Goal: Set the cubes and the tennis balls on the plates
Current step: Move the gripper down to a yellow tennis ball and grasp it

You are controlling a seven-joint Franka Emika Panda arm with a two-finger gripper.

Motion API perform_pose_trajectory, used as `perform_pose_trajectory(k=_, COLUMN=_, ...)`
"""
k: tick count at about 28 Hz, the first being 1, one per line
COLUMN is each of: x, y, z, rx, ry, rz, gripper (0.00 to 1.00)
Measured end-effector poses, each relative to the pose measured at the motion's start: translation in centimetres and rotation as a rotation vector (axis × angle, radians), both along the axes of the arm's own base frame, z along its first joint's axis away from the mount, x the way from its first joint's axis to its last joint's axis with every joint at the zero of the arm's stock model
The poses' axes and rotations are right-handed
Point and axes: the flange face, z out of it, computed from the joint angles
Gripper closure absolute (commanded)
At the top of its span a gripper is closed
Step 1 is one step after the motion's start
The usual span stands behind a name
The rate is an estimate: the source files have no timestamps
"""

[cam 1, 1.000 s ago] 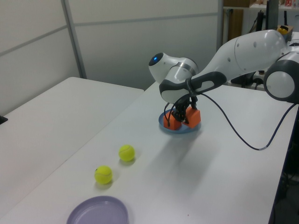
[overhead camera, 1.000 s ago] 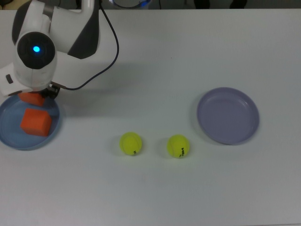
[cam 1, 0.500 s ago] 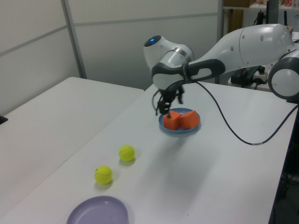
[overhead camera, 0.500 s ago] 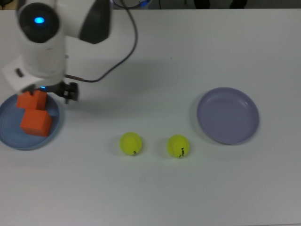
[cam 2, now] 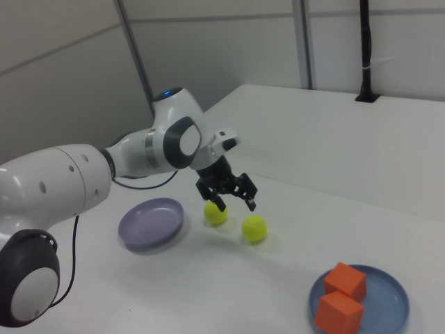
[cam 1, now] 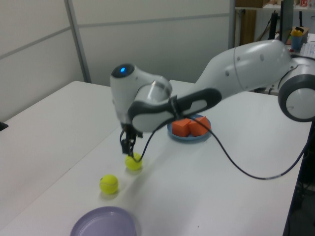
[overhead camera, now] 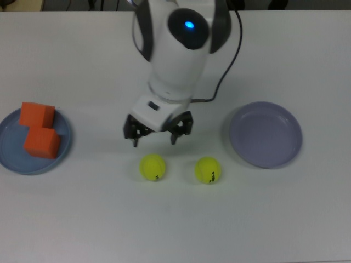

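White counter [overhead camera: 82,219] with both cubes [overhead camera: 41,141] on the blue plate [overhead camera: 11,159] at the top view's left; the empty, spread hand [overhead camera: 158,136] hovers by the left ball [overhead camera: 152,167], likely light, fuzzy, roll-prone: grip across its middle.

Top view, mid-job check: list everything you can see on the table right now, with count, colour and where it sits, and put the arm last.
cubes: two, orange, both on the blue plate, touching each other.
blue plate: one, light blue, at the top view's left edge.
tennis balls: two, yellow-green, side by side on the bare table, between the plates in the top view.
purple plate: one, lavender, at the top view's right, nothing on it.
table: one, white.
cable: one, black, running from the arm.
gripper: one, black fingers spread open, holding nothing, above the ball on the top view's left.
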Motion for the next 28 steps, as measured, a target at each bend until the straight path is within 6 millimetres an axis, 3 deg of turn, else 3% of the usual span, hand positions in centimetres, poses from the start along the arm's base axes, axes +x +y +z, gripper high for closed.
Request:
perform_pose_trajectory(k=5, x=0.5, y=1.6, z=-2.8, rx=-0.043, ry=-0.064, rz=0.040, gripper=0.00)
perform_pose_trajectory(k=13, x=1.3, y=1.1, z=-7.2, rx=-0.099, ry=-0.084, rz=0.062, gripper=0.01)
perform_pose_trajectory(k=15, x=1.3, y=1.0, z=-8.0, rx=-0.112, ry=-0.078, rz=0.068, gripper=0.17)
perform_pose_trajectory(k=16, x=1.3, y=1.0, z=-8.2, rx=-0.116, ry=-0.077, rz=0.069, gripper=0.40)
perform_pose_trajectory(k=17, x=1.3, y=1.0, z=-8.3, rx=-0.118, ry=-0.076, rz=0.070, gripper=0.69)
perform_pose_trajectory(k=19, x=1.4, y=0.9, z=-8.5, rx=-0.122, ry=-0.075, rz=0.071, gripper=1.00)
perform_pose_trajectory(k=28, x=1.5, y=0.8, z=-8.3, rx=-0.122, ry=-0.080, rz=0.068, gripper=1.00)
